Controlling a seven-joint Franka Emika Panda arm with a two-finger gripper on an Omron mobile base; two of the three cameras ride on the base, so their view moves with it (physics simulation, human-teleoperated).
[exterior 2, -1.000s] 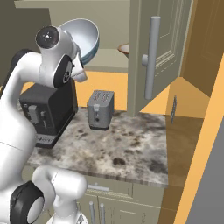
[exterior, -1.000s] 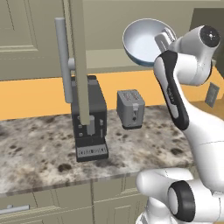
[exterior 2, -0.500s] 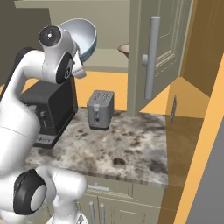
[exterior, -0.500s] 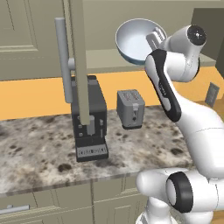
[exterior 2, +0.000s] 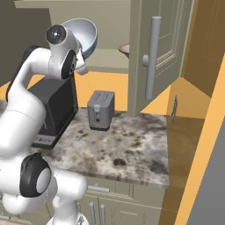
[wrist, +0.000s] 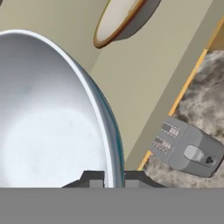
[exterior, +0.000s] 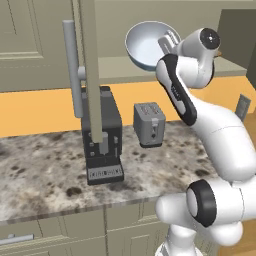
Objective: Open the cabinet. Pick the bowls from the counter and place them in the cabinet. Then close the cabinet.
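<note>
My gripper (wrist: 113,177) is shut on the rim of the white and pale-blue bowl (wrist: 52,122), with one finger inside it and one outside. The arm holds this bowl (exterior: 146,45) tilted, high above the counter (exterior: 45,170) and in front of the open cabinet's shelf (exterior: 117,66). In the right base view the bowl (exterior 2: 84,34) sits just left of the open door (exterior 2: 165,52) with its silver bar handle (exterior 2: 151,57). The tan bowl (wrist: 122,19) rests on the shelf inside the cabinet, and its edge (exterior 2: 124,49) peeks past the door.
A grey toaster (exterior: 149,124) and a black coffee machine (exterior: 102,140) stand on the counter below the bowl. The left cabinet door (exterior: 90,65) hangs open edge-on with its handle (exterior: 71,70). A wall outlet (exterior 2: 175,109) sits to the right.
The arm has carried the white and pale-blue bowl a little further towards the cabinet opening, keeping it at about the same height. The gripper has stayed shut on the rim.
</note>
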